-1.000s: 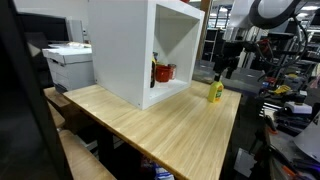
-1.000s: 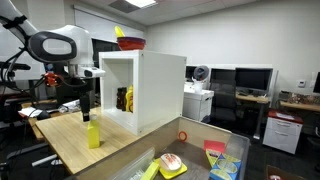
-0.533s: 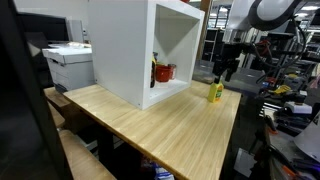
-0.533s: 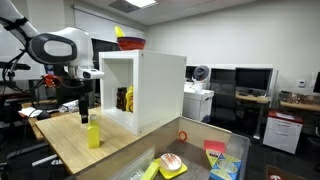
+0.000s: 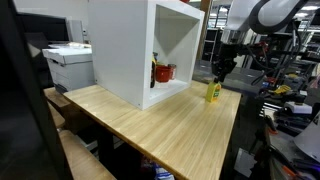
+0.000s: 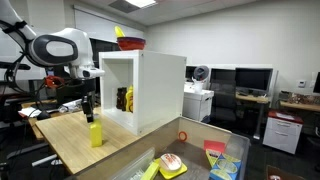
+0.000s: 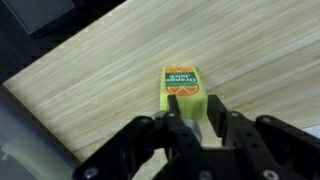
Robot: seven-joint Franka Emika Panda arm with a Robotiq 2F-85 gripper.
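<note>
A yellow-green juice carton [image 7: 181, 82] with an orange picture on its label stands on the wooden table [image 5: 160, 125], in front of the white cubby box. In the wrist view my gripper [image 7: 194, 98] comes down over its top, with the left black finger over the carton and the right one just off its right side. Both exterior views show the gripper [image 5: 221, 72] [image 6: 88, 108] directly above the carton [image 5: 213, 92] [image 6: 96, 135], fingers reaching its upper part. The carton's base rests on the table.
A large white open cubby box [image 5: 150, 50] [image 6: 150, 90] stands just beside the carton, with red items [image 5: 163, 72] inside and a red and yellow bowl [image 6: 129, 41] on top. A white box with things on top [image 5: 68, 65] sits behind. A bin of packets [image 6: 200, 160] lies past the table's end.
The jaws have drawn in from wide open over the carton's top. The carton has shifted very slightly on the table, and the arm has hardly moved.
</note>
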